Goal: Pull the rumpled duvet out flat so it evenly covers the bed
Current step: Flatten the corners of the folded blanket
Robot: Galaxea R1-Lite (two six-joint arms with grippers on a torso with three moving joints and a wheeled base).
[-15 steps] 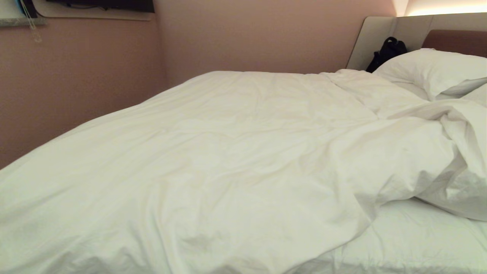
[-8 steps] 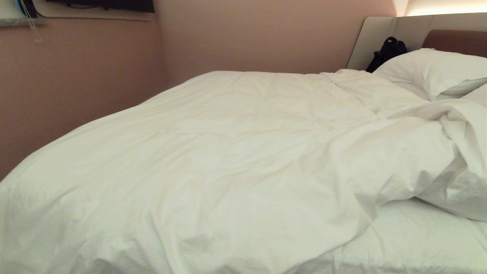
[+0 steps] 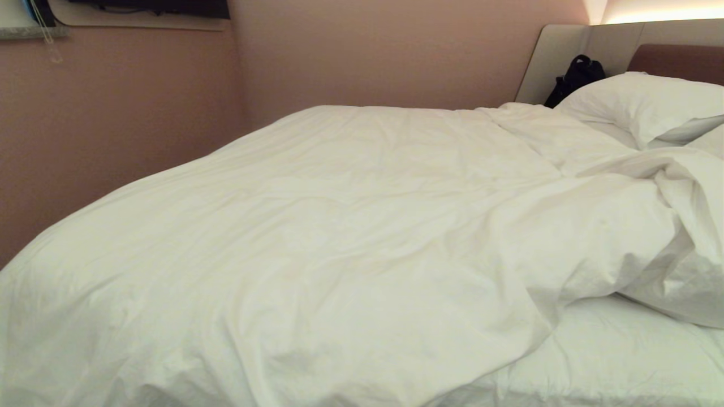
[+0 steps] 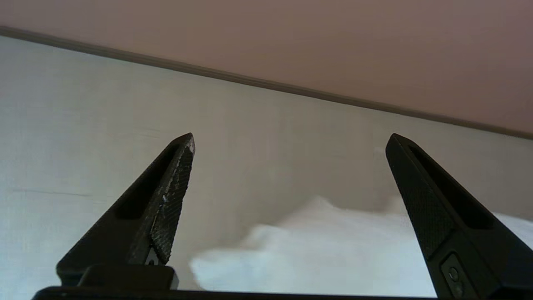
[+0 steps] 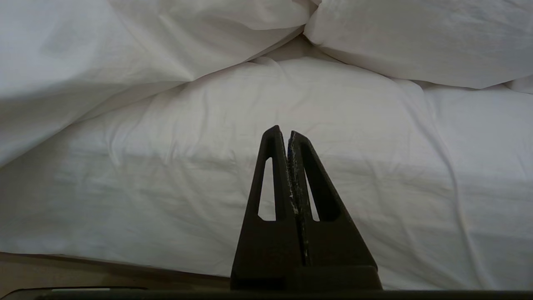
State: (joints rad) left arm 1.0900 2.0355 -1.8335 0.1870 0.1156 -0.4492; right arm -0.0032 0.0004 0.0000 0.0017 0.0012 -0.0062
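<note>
The white duvet [image 3: 339, 226] lies spread over most of the bed, its creases soft. At the right it is bunched in a thick fold [image 3: 684, 226], leaving the bed's sheeted mattress [image 3: 622, 356] bare at the near right. Neither gripper shows in the head view. My left gripper [image 4: 290, 137] is open wide with nothing between its fingers, and a blurred edge of the duvet [image 4: 333, 254] hangs beneath it over the pale floor. My right gripper [image 5: 284, 132] is shut and empty, hovering over the bare sheet [image 5: 333, 108] near the bed's edge.
White pillows [image 3: 639, 102] lie against the padded headboard [image 3: 673, 59], with a black bag [image 3: 574, 76] behind them. A pinkish wall [image 3: 113, 113] runs close along the bed's far side. The bed's brown base [image 5: 83, 271] shows below the sheet.
The duvet's near left corner has dropped and settled lower on the bed's side, so a little more wall shows there. The rest of the bedding has not moved.
</note>
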